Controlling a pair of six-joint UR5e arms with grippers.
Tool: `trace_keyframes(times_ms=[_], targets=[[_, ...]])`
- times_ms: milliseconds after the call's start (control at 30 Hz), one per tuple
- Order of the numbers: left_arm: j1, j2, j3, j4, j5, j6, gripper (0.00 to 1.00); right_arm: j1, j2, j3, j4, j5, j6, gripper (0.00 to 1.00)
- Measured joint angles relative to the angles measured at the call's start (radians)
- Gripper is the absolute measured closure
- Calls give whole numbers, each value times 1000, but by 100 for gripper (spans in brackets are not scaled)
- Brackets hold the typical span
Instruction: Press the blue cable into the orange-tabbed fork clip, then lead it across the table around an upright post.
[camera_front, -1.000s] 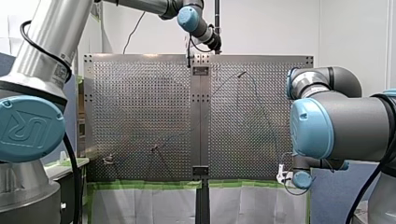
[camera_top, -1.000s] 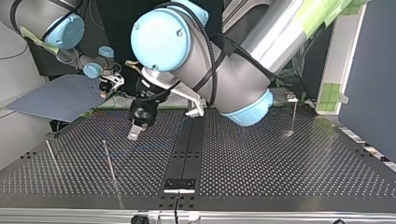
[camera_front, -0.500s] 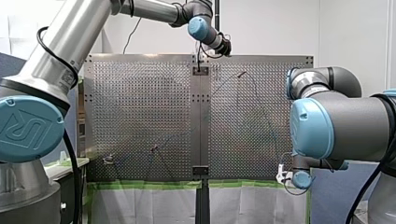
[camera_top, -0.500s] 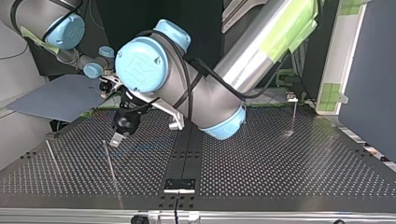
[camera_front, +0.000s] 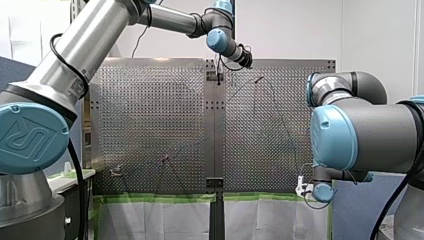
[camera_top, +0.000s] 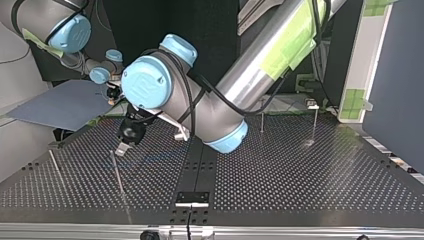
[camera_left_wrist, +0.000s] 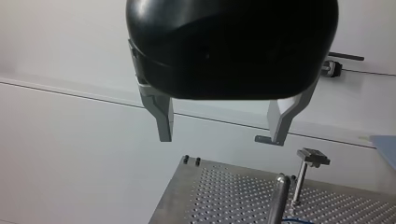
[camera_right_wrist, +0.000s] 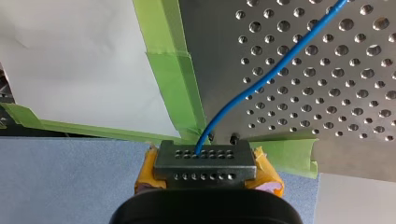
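1. Read my left gripper (camera_left_wrist: 218, 139) as released: black body, bare metal fingers spread wide, nothing between them, poised over the perforated metal table (camera_top: 300, 175) near a slim upright metal post (camera_top: 118, 175).
2. Read my right gripper (camera_right_wrist: 204, 158) as clenched on the thin blue cable (camera_right_wrist: 259, 83), yellow pads on either side, parked off the table's edge by the green tape (camera_right_wrist: 170, 70).
3. Trace the cable out of that grip, up over the perforated plate, then faintly across the table past the post at the top view's left.
4. Cannot pick out the orange-tabbed fork clip with certainty. Possibly the small T-headed metal fixture (camera_left_wrist: 312, 157) ahead of the left fingers, though no orange visible there.
5. Judged step: bringing the open fingers down onto the cable. Straddle it squarely, one finger each side, before closing.
6. Descend clear of the post, to avoid snagging a finger.
7. Allow no slack from the right side, for a straight, taut run into the clip.
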Motion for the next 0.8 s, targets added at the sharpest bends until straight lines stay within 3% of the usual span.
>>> trace_keyframes(times_ms=[200, 433, 800], targets=[[1, -4, 1, 4, 18, -3, 0, 2, 0, 0, -1, 0, 0, 100], [4, -48, 5, 18, 58, -11, 0, 4, 0, -1, -1, 0, -1, 100], [4, -63, 10, 57, 61, -14, 0, 6, 0, -2, 1, -7, -1, 100]])
